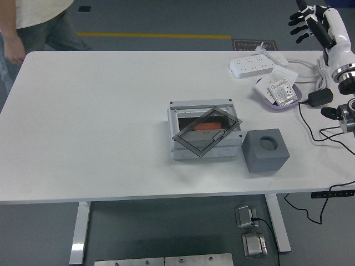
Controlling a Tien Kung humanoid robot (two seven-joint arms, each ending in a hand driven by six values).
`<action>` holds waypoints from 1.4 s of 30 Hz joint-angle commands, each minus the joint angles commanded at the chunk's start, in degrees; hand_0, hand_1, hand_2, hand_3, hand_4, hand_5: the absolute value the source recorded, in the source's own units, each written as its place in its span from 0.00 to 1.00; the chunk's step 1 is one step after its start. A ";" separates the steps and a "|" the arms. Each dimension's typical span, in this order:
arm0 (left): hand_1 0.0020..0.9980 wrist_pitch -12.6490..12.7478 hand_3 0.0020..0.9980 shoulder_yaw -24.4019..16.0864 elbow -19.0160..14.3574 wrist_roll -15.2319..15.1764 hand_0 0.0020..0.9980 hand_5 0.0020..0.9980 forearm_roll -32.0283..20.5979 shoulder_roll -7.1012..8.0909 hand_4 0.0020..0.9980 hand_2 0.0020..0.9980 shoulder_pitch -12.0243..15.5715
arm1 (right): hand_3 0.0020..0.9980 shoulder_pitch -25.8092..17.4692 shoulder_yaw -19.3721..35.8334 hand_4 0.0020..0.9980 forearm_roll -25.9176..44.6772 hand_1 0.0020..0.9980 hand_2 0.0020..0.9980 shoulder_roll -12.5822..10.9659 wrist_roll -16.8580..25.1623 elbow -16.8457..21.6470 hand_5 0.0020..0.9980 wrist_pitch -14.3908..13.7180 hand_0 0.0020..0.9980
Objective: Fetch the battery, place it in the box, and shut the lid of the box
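You see the right hand (317, 23) raised at the far right with fingers spread, holding nothing, while the orange battery (209, 126) lies inside the grey box (204, 137) mid-tabletop (100, 127), its smoked lid (206, 131) resting askew.

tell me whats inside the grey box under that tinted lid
An orange object, likely the battery, lies inside the grey box. The tinted lid sits skewed over the opening, covering most of the interior, so the rest is hidden.

free: table (94, 122) left of box (204, 145) | obstacles: grey block (265, 150) just right; tilted lid (207, 131) over opening
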 joint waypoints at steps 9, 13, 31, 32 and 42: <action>0.59 -0.08 0.53 -0.70 0.00 0.04 0.44 0.00 0.22 -0.22 0.33 0.54 -0.06 | 0.61 -2.82 0.97 0.80 11.83 0.58 0.60 1.88 6.12 -3.85 0.73 2.62 0.53; 0.59 -0.14 0.53 -0.88 0.00 0.02 0.44 0.00 0.14 -0.23 0.33 0.54 -0.10 | 0.61 -3.78 1.24 0.80 13.36 0.58 0.60 1.78 5.76 -3.70 0.73 4.01 0.53; 0.59 -0.30 0.53 -2.10 0.00 -0.22 0.45 0.00 -0.02 -0.12 0.34 0.54 0.02 | 0.66 -11.48 1.34 0.82 15.93 0.64 0.67 0.05 4.51 3.50 0.76 6.44 0.68; 0.59 -0.31 0.53 -2.17 0.00 -0.21 0.45 0.00 -0.01 -0.12 0.34 0.54 0.07 | 0.67 -12.00 1.58 0.82 16.09 0.66 0.68 0.23 4.65 4.00 0.77 6.35 0.71; 0.59 -0.64 0.53 -2.85 0.00 -0.16 0.45 0.00 -0.22 -0.10 0.34 0.54 0.42 | 0.65 -13.12 2.04 0.82 16.00 0.65 0.67 0.63 4.42 4.87 0.77 6.38 0.70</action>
